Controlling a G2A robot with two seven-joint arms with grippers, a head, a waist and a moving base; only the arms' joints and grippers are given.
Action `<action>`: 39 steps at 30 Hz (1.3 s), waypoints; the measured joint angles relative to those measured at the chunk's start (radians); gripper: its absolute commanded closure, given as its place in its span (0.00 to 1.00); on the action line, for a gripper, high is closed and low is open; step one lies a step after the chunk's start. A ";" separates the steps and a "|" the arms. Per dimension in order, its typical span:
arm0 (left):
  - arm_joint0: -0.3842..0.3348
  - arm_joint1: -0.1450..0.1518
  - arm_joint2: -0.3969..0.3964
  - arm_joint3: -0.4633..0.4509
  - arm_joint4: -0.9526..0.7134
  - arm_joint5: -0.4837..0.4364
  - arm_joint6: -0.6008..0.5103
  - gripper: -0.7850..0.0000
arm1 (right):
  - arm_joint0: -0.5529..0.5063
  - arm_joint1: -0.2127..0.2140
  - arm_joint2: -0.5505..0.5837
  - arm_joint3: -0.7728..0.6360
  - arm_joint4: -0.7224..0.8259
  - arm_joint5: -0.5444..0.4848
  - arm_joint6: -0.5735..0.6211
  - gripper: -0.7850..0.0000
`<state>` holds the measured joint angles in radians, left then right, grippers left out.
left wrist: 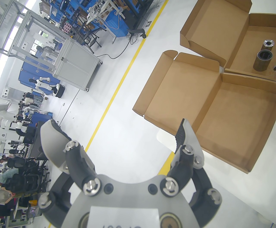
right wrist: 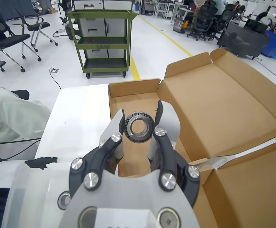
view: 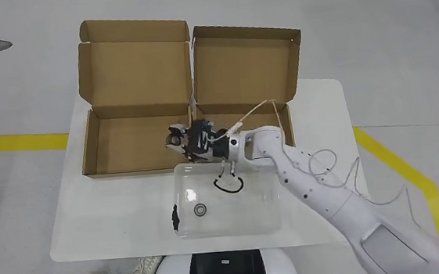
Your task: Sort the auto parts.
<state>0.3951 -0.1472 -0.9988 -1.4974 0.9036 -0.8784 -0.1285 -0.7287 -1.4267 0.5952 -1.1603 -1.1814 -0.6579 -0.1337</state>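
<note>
My right gripper is shut on a steel tapered roller bearing, holding it well above the floor of the left cardboard box at its right end. From above, the same gripper and bearing sit over that box. My left gripper hangs open and empty, high and off to the side of the boxes. Two metal cylinders stand in the farther box; the nearer box has a bare floor.
A clear plastic tray at the table's front holds a small bearing and a small black part. The right box adjoins the left one, both lids folded back open. The white table has bare room at left.
</note>
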 measured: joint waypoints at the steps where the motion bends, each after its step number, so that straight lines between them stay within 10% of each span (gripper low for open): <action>1: 0.000 0.000 0.000 0.000 0.000 0.000 0.000 0.00 | 0.010 -0.010 -0.012 0.020 0.005 0.006 0.009 1.00; 25: 0.000 0.000 0.000 0.000 0.000 0.000 0.000 0.00 | 0.207 -0.285 -0.217 0.483 0.066 0.094 0.184 1.00; 30: 0.000 0.000 0.000 0.000 0.000 0.000 0.000 0.00 | 0.226 -0.327 -0.225 0.554 0.068 0.100 0.184 0.60; 39: 0.000 0.000 0.000 0.000 0.000 0.000 0.000 0.00 | 0.250 -0.376 -0.225 0.647 0.056 0.091 0.148 0.55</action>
<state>0.3951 -0.1472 -0.9988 -1.4974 0.9036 -0.8784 -0.1285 -0.4784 -1.8027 0.3706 -0.5133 -1.1254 -0.5671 0.0142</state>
